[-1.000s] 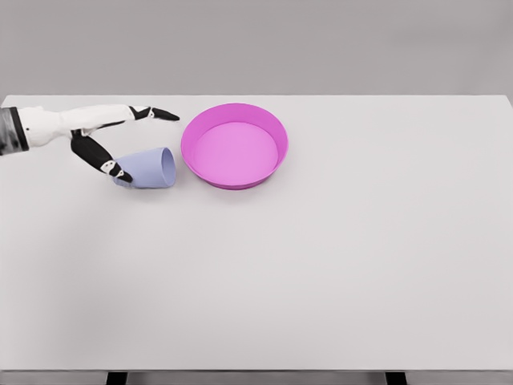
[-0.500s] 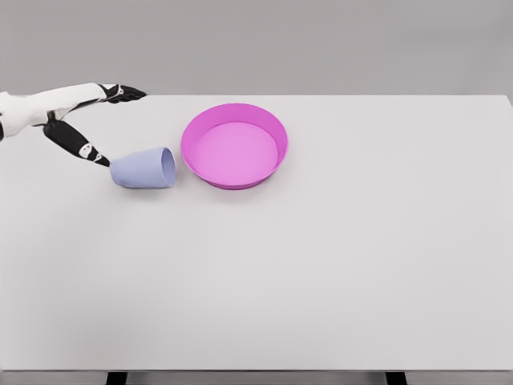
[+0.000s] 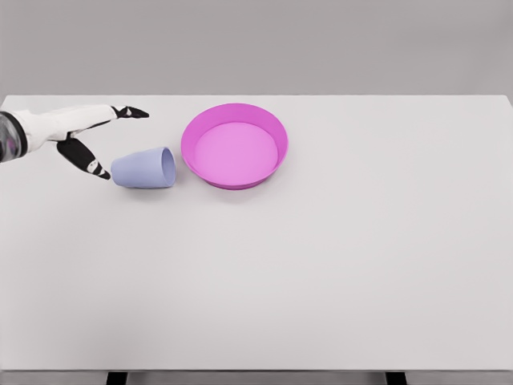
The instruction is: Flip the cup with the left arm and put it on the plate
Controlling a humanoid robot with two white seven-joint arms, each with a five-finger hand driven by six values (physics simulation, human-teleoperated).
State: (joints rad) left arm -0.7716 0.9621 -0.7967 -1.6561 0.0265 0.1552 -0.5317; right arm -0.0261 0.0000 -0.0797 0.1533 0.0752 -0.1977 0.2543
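While the left hand (image 3: 84, 136) hovers at the far left of the white tabletop (image 3: 321, 265), its fingers (image 3: 132, 112) are spread apart and hold nothing. Upper fingers point right, toward the plate; the thumb (image 3: 86, 160) angles down and right, its dark tip just beside the closed base of the cup, whether touching or not I cannot tell.

Count of items on the tabletop: two.
1. One cup (image 3: 144, 169), pale lavender-blue, lying on its side. Open mouth faces right, toward the plate; closed base faces left, toward the hand. It is not upright and not on the plate.
2. One plate (image 3: 234, 172), magenta-pink, round, with a raised rim that makes it bowl-like. It sits upright, right of the cup, in the far left-centre part of the tabletop. Nothing lies inside it.

Relations: cup mouth rim sits just beside the plate's left outer wall, a narrow gap of tabletop visible between them. Cup lies between hand and plate.

Arms in view: one, the left, white forearm entering from the left edge with a dark cuff at the frame border. Hands in view: one.

Background: plain grey wall behind the tabletop's far edge.
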